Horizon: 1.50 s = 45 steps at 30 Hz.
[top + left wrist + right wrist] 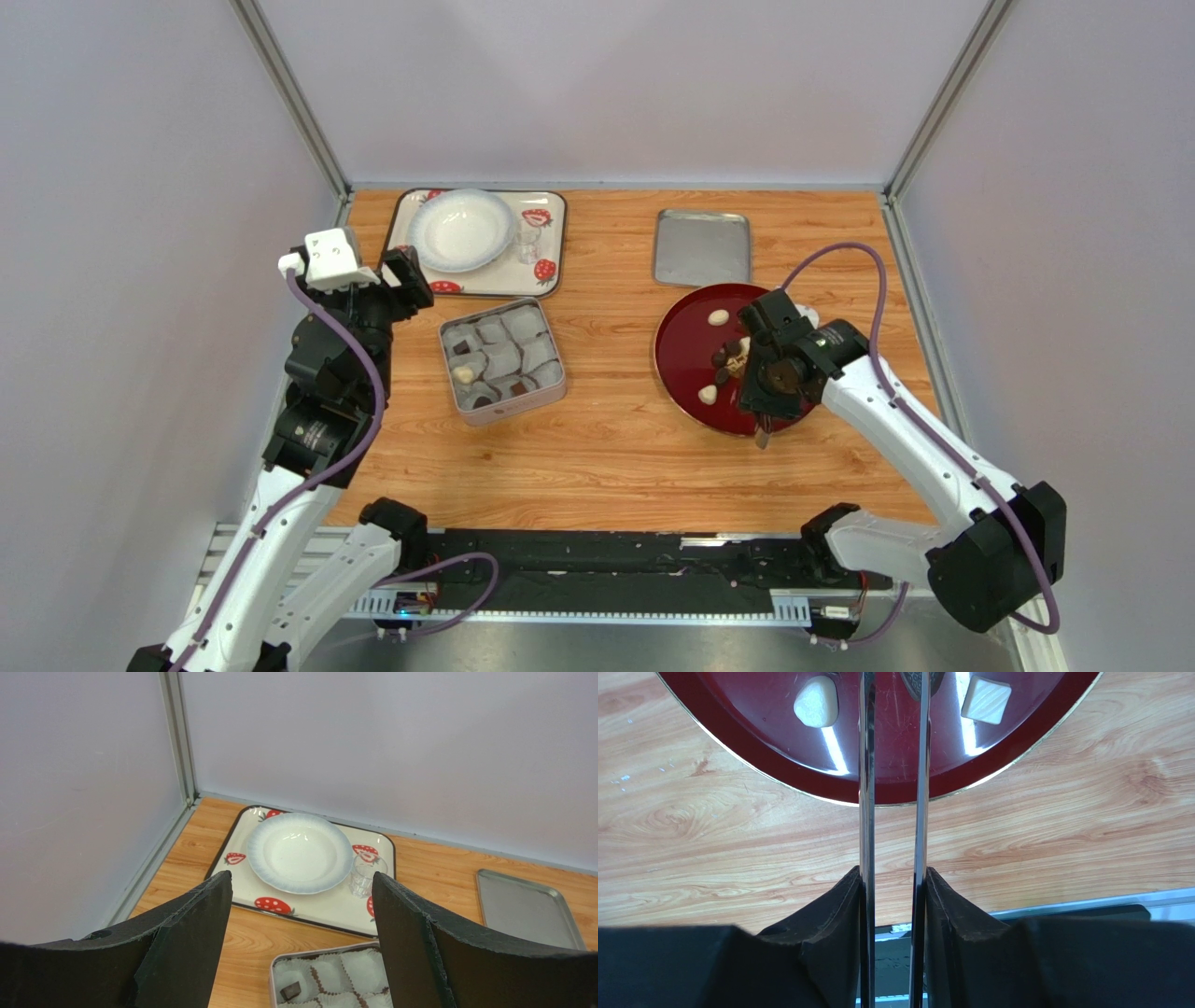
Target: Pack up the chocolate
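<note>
While left gripper (300, 882) gapes empty, right gripper (892, 875) (above plate (990, 749)) pinches metal tongs (867, 812).

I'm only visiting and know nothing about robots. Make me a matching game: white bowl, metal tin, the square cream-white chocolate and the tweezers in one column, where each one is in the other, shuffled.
Things
1. white bowl
2. metal tin
3. square cream-white chocolate
4. tweezers

Places
A. on the dark red plate
B. between the fingers of the right gripper
C. on the strawberry tray
D. straight on the wooden table, left of that plate

Pairs: 1-C, 2-D, 3-A, 4-B
</note>
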Motion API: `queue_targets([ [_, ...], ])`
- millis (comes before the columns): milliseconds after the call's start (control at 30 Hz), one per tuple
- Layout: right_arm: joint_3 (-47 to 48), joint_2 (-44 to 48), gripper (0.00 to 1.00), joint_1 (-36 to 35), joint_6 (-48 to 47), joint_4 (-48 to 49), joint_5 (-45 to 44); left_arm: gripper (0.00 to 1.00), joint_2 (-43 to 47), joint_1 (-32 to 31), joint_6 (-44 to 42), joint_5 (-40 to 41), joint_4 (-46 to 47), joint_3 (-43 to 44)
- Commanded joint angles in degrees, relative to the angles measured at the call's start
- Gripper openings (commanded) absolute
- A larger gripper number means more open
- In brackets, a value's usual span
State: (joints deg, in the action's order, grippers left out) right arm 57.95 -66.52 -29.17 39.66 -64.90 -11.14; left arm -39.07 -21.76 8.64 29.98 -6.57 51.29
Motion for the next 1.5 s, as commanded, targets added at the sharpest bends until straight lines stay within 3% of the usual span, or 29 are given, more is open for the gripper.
queue_targets([
  [0, -0.82, 0.69, 0.37, 1.13, 3.14, 5.92, 1.56, 0.81, 0.13, 0.31, 0.41, -0.62, 1.65, 0.13],
  [1000, -3.11, -6.43, 0.41, 3.94, 4.73, 9.62, 3.75, 0.81, 0.57, 0.31, 0.23, -0.71, 1.91, -0.05],
  [1133, -2.59, -5.29, 0.27, 3.94, 3.59, 8.66, 3.58, 0.81, 0.66, 0.31, 0.23, -0.71, 1.82, -0.05],
  [1467, 2.33, -2.65, 0.21, 3.42, -2.39, 4.0, 2.61, 0.81, 0.4, 0.31, 0.15, -0.8, 1.91, -0.05],
])
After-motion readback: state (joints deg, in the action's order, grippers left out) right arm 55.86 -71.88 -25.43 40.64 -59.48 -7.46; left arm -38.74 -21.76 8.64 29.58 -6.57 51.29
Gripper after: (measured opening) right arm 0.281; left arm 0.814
